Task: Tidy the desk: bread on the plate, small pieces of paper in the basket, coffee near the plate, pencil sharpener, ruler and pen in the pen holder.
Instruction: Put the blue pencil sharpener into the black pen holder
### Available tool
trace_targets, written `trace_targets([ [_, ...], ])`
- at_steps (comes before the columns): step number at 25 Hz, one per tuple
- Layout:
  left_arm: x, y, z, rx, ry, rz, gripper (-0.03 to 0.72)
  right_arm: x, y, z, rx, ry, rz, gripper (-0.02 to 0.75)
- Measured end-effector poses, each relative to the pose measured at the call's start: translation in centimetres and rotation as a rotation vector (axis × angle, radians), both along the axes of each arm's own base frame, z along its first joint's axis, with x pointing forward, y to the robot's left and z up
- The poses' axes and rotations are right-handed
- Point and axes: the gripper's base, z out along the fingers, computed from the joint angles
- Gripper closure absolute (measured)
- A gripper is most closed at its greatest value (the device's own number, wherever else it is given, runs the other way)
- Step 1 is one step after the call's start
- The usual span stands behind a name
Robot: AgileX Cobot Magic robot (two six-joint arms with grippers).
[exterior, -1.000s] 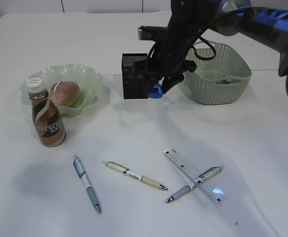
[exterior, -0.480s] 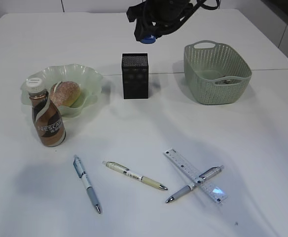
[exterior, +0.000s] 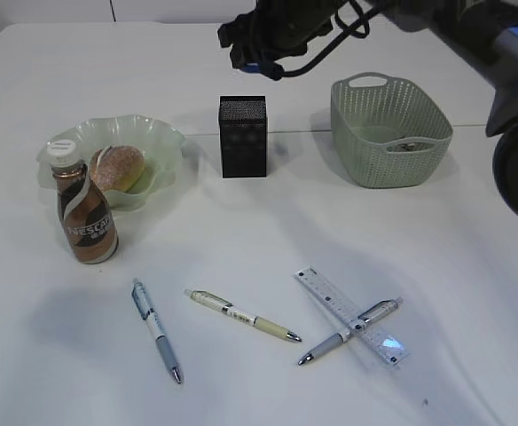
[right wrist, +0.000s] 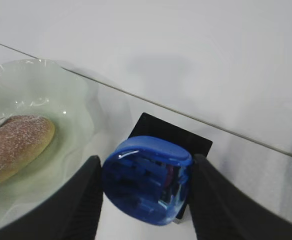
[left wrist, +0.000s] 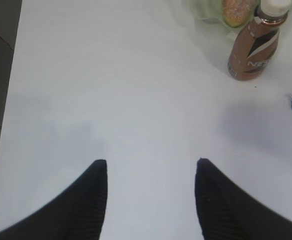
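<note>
The blue pencil sharpener sits pinched between the two dark fingers of the right gripper, one finger pressed against each of its sides, and it hangs in the air directly above the black pen holder, whose square top shows just behind and below it in the right wrist view. The sharpener is a rounded, glossy blue plastic shell with a translucent body through which darker inner parts show. To the left of these fingers and lower down stands the pale green wavy plate with the sugar-dusted bread lying in it; the brown coffee bottle with a white cap stands upright just beside the plate's near edge. To the right of the fingers, the light green woven basket holds something small and dark on its bottom, too small to identify. The left gripper hovers over bare white table with its fingers spread apart and nothing between them; the coffee bottle lies ahead and to their right. Three pens and a clear ruler lie on the table nearer the camera, one pen crossing the ruler.
</note>
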Motion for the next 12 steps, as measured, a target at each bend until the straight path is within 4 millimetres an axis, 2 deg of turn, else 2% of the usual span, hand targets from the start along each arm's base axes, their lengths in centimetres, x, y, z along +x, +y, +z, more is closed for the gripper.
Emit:
trace_targets([
  [1, 0.1, 0.0, 0.0, 0.001, -0.008, -0.002, 0.294, 0.6, 0.2, -1.6, -0.004, 0.012, -0.003, 0.333],
  [2, 0.1, 0.0, 0.1, 0.000, -0.015, -0.003, 0.294, 0.6, 0.2, -1.6, -0.004, 0.012, -0.003, 0.333],
  [3, 0.2, 0.0, 0.1, -0.001, -0.023, -0.005, 0.294, 1.1, 0.4, -3.1, -0.005, 0.016, -0.007, 0.333],
  [4, 0.2, 0.0, 0.2, -0.001, -0.028, -0.006, 0.294, 1.1, 0.4, -3.1, -0.005, 0.016, -0.007, 0.333],
  [5, 0.2, -0.1, 0.2, -0.002, -0.033, -0.008, 0.294, 1.6, 0.5, -4.3, -0.004, 0.016, -0.010, 0.333],
  [12, 0.3, -0.1, 0.3, -0.003, -0.046, -0.011, 0.294, 2.5, 0.8, -6.0, 0.015, -0.019, -0.020, 0.333],
])
